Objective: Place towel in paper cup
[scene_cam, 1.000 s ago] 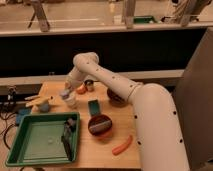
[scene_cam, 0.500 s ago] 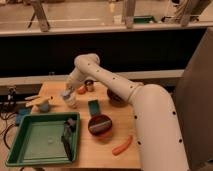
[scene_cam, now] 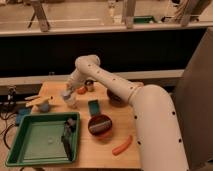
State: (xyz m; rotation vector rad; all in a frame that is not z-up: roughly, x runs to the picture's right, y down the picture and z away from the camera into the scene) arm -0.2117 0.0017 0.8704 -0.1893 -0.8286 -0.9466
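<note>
A pale paper cup (scene_cam: 70, 100) stands on the wooden table (scene_cam: 100, 152), just beyond the green tray. My gripper (scene_cam: 67, 93) is right over the cup's mouth, with the white arm (scene_cam: 115, 85) reaching in from the right. Something pale sits at the gripper above the cup; I cannot tell whether it is the towel. No towel shows clearly anywhere else.
A green tray (scene_cam: 35, 142) with a black object (scene_cam: 67, 134) is at front left. A dark red bowl (scene_cam: 100, 125), an orange carrot (scene_cam: 122, 146), a teal block (scene_cam: 93, 106), a small can (scene_cam: 90, 86) and a grey-blue object (scene_cam: 44, 106) surround the cup.
</note>
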